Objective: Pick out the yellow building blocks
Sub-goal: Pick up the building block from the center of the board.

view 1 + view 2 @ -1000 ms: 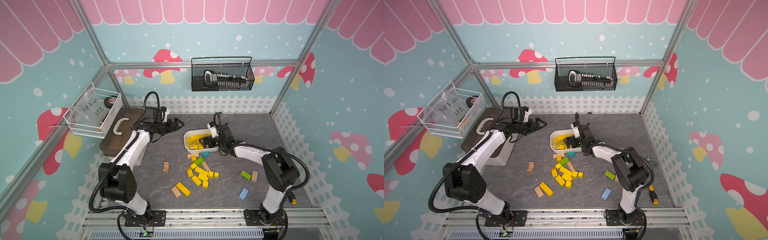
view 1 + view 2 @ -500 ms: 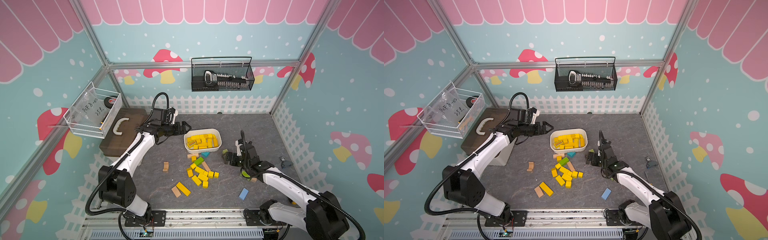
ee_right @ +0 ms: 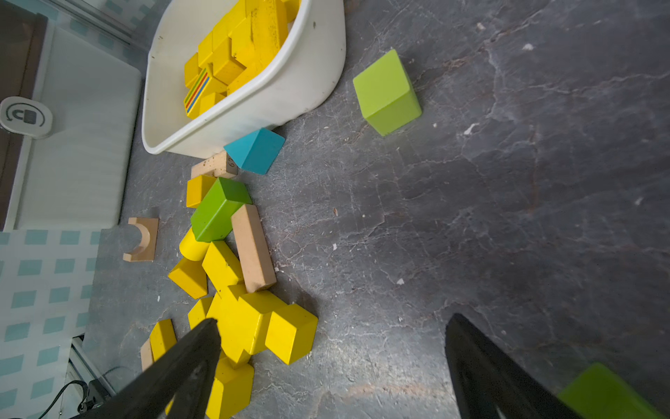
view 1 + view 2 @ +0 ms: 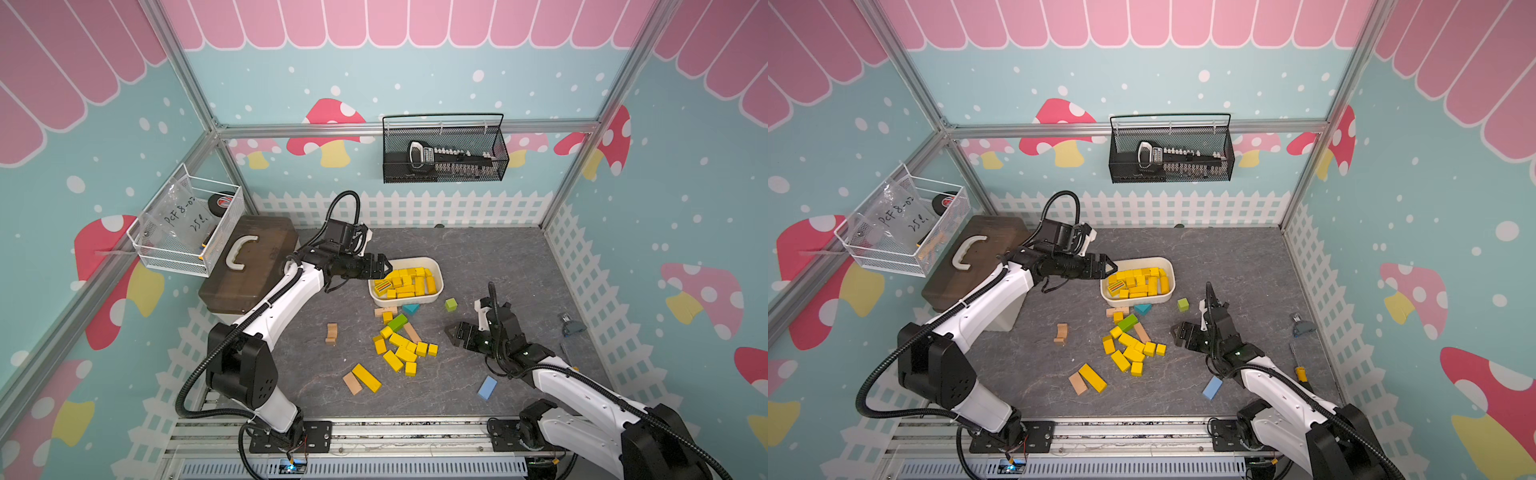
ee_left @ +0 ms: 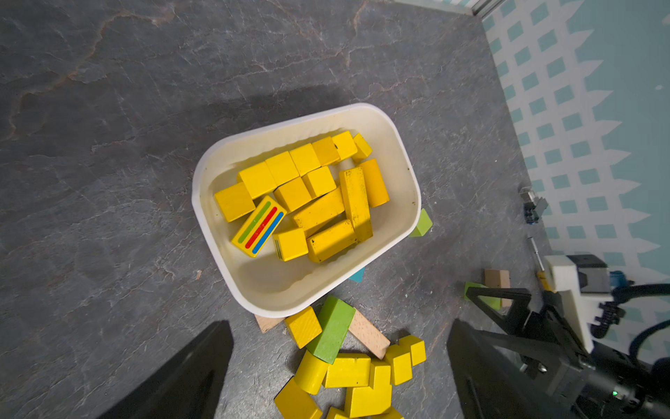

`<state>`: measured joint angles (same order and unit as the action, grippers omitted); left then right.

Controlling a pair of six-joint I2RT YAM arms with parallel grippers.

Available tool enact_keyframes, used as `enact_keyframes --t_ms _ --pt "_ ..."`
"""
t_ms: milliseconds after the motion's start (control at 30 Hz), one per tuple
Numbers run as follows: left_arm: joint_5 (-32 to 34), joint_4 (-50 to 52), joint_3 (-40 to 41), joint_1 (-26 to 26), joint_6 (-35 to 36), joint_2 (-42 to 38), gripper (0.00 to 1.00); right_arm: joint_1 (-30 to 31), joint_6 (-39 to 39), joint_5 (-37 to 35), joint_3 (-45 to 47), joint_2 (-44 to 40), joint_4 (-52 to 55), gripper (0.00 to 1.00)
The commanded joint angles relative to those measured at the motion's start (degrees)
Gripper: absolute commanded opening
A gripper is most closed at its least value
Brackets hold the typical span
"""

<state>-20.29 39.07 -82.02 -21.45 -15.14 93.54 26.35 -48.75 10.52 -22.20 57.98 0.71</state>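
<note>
**Desk:** Where do we find the yellow building blocks (image 4: 405, 282)?

**Field:** We count many in the white tub (image 4: 419, 300), mid-table (image 4: 498, 257) toward the back edge. A loose pile (image 4: 401, 351) lies nearer the front edge.

**Desk:** And the grippers?

**Field:** We see the left gripper (image 4: 383, 268) by the tub's rim and the right gripper (image 4: 454, 334) near the pile. Both are spread wide and empty.

Teal wall panels (image 4: 415, 83) printed with pink scallops and mushrooms are enclosing the cell behind a silver aluminium frame (image 4: 540, 124). A dark grey slate-patterned floor mat (image 4: 478, 257) is covering the base. A white picket-fence border (image 4: 415, 208) is lining its edges. A black wire-mesh basket (image 4: 444, 166) is hanging on the rear wall.
</note>
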Motion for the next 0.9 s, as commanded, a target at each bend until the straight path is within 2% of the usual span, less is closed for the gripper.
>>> enact_keyframes --t_ms 0,67,167,367,500,600,867 --pt "7.41 4.35 -1.6 -4.38 1.08 2.42 0.95 0.28 -1.23 -0.77 1.74 -3.81 -1.9 0.96" --pt "10.3 6.9 -2.77 -5.97 -0.45 4.04 0.92 0.28 -1.18 -1.39 2.78 -6.4 -1.9 0.96" --pt "7.31 7.31 -1.7 -6.81 -4.86 5.46 0.82 0.28 -0.9 -0.59 4.21 -9.33 -1.66 0.97" --pt "13.75 3.93 4.14 -10.86 -9.98 4.14 0.8 0.28 -0.42 -1.22 5.15 -13.31 0.28 0.97" --pt "13.86 1.04 7.97 -11.15 -12.81 3.32 0.74 0.28 -0.29 -1.47 5.54 -14.7 0.5 0.96" --pt "15.56 -0.54 10.3 -11.21 -13.78 2.79 0.74 0.21 -0.16 -1.43 5.59 -15.12 0.67 0.96" --pt "17.04 -0.26 9.31 -11.2 -13.96 6.93 0.73 0.18 -0.64 -2.51 5.95 -16.5 1.84 0.99"
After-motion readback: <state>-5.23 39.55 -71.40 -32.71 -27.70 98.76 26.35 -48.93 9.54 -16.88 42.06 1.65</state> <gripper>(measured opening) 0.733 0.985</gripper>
